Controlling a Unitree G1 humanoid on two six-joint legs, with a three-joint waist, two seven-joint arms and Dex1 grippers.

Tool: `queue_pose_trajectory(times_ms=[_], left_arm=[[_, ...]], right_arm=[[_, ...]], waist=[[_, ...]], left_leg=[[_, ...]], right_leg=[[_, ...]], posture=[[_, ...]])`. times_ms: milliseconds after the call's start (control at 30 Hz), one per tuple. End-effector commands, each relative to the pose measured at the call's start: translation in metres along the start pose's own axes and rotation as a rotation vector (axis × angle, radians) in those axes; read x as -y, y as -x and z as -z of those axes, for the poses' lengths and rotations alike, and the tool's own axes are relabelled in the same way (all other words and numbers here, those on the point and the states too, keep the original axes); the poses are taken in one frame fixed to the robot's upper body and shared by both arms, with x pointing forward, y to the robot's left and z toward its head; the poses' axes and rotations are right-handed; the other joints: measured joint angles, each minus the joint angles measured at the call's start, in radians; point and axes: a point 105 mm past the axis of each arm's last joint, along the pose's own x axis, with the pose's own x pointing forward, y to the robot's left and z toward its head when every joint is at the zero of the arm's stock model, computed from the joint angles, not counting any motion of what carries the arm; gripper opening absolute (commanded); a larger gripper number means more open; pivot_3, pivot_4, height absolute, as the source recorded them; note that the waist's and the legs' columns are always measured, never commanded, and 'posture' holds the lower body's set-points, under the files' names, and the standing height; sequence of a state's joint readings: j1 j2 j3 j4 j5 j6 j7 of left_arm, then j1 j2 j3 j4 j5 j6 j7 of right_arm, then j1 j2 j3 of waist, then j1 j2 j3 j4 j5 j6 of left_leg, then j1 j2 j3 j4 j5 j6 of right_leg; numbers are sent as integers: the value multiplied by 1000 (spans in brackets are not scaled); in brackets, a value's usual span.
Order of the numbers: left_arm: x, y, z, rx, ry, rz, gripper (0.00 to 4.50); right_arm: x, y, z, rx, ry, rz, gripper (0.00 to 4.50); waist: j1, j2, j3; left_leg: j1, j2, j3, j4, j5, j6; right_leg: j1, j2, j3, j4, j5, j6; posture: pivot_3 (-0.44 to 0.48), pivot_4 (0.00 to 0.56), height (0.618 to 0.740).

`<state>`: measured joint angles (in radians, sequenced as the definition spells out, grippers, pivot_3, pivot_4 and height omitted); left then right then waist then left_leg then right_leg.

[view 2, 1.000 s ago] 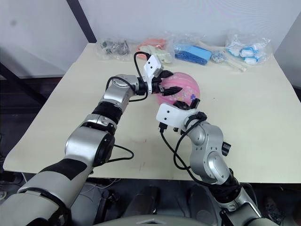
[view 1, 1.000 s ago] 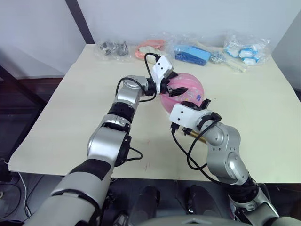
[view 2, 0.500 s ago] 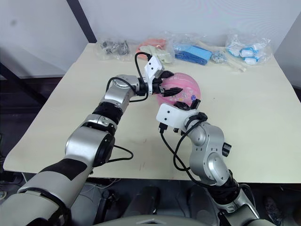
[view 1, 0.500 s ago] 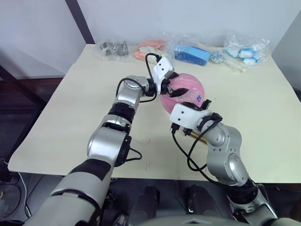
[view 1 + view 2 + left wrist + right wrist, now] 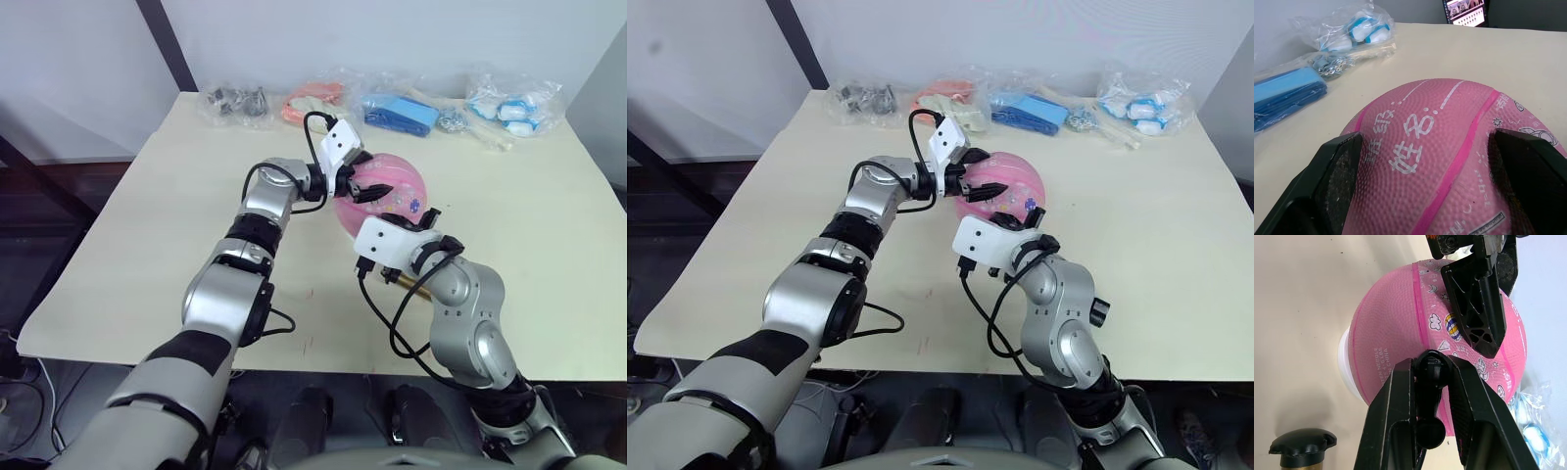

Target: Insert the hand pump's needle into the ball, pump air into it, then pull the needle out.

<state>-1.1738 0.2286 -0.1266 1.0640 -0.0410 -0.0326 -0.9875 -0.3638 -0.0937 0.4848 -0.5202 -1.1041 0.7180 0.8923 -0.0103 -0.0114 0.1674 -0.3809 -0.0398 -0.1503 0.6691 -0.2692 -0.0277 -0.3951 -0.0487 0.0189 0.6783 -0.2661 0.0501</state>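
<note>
While clamped, needle fitting point(image 5: 1429, 382) against ball point(image 5: 1396, 347).

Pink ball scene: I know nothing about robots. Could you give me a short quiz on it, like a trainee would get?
1. True or false: the ball lies on the floor.
2. What does the right hand grip? A: a blue bag. B: the needle's black fitting. C: the pump's handle.
3. Fill in: the left hand holds the ____ between its fingers.

Key: 1 false; 2 B; 3 ball.
</note>
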Motion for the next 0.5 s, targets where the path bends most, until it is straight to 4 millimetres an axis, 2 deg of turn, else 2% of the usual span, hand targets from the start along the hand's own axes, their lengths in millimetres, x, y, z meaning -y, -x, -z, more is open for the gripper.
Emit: queue_pose_trajectory(times_ms=[33,500], left_arm=[[-5,9,52,-186,76,-100,4500],[-4,7,52,-186,77,-96,4500]], right_arm=[[-5,23,-42,197,9,-40,365],[-9,25,-43,194,10,-59,365]], waist=[[0,0,0],[-15,-4,-8]], left_leg=[[0,0,0,0,0,0],[3,0,0,0,0,1]], right_leg=[[0,0,0,0,0,0],[2,0,1,1,-2,5]], posture=[[0,150,740],[0,150,740]])
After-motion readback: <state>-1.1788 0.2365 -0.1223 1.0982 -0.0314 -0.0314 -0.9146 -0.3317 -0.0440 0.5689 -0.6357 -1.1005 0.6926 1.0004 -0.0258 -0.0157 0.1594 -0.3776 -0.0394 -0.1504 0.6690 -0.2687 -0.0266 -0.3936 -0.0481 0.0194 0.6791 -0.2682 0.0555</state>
